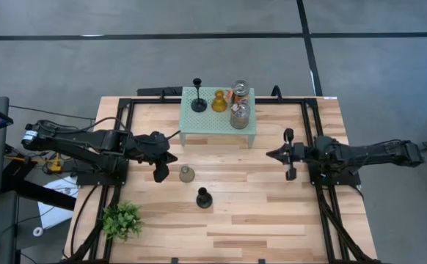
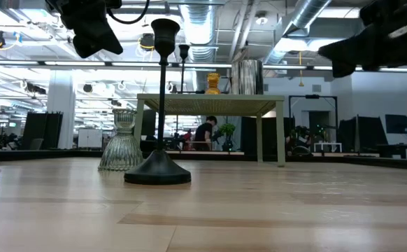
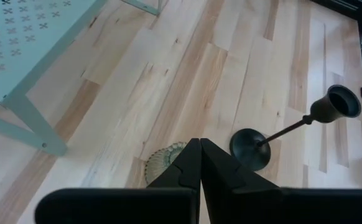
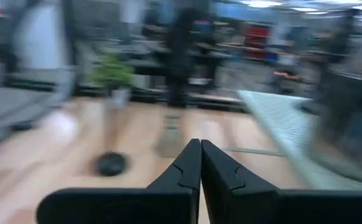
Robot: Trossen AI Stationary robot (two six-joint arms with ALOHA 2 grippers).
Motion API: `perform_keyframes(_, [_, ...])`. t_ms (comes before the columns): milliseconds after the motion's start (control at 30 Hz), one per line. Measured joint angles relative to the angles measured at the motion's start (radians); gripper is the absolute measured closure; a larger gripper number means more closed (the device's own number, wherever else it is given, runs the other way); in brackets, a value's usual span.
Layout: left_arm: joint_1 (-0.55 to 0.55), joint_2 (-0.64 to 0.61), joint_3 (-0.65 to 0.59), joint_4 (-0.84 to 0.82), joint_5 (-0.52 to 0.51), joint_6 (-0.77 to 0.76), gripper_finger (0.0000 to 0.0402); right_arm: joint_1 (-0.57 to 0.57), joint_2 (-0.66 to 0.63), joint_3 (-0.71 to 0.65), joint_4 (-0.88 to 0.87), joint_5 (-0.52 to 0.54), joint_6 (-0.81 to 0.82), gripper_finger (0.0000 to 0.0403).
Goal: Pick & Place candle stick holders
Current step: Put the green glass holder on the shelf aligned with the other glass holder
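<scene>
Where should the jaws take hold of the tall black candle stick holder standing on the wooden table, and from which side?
Grip the tall black candle stick holder on its thin upright stem, from the side with level jaws. The round base is too wide and flat; the stem is slim and stands free.

Wooden table [image 1: 272, 220]: rack [image 1: 217, 125], two holders [image 1: 204, 198], plant [image 1: 122, 218].

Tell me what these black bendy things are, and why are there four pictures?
They are two robot arms at a wooden table, each ending in a two-finger pincher. One camera looks down from above, one sits at table height, and one rides on each wrist. The left gripper and right gripper are both shut and hold nothing. Two candle holders and two glass jars stand on the mint-green rack. On the table stand a grey-olive holder, a black holder and a little green plant.
</scene>
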State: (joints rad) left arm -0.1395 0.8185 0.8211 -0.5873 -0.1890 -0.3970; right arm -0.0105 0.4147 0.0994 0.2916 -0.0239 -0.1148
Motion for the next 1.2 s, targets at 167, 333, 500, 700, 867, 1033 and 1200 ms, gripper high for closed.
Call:
perform_keyframes(167, [0.000, 0.005, 0.000, 0.001, 0.002, -0.039, 0.0395, -0.015, -0.018, -0.002, -0.029, -0.102, 0.001, 0.0403])
perform_keyframes(333, [0.010, 0.029, 0.000, 0.007, 0.000, -0.133, 0.0395, -0.041, -0.016, -0.002, -0.029, -0.081, 0.001, 0.0403])
perform_keyframes(500, [0.042, 0.053, 0.000, 0.007, -0.022, -0.190, 0.0392, -0.061, -0.016, -0.002, -0.029, -0.081, 0.020, 0.0403])
perform_keyframes(700, [0.089, 0.102, 0.000, 0.001, 0.056, -0.248, 0.0352, -0.066, -0.016, -0.002, -0.029, -0.081, 0.023, 0.0403])
perform_keyframes(867, [0.104, 0.160, 0.000, 0.000, 0.123, -0.258, 0.0306, -0.066, -0.016, -0.002, -0.029, -0.080, 0.035, 0.0403])
perform_keyframes(1033, [0.106, 0.207, 0.000, -0.001, 0.130, -0.255, 0.0267, -0.066, -0.016, -0.002, -0.029, -0.080, 0.037, 0.0403])
perform_keyframes(1200, [0.134, 0.253, 0.000, -0.015, 0.133, -0.257, 0.0234, -0.066, -0.016, -0.002, -0.028, -0.080, 0.037, 0.0403])
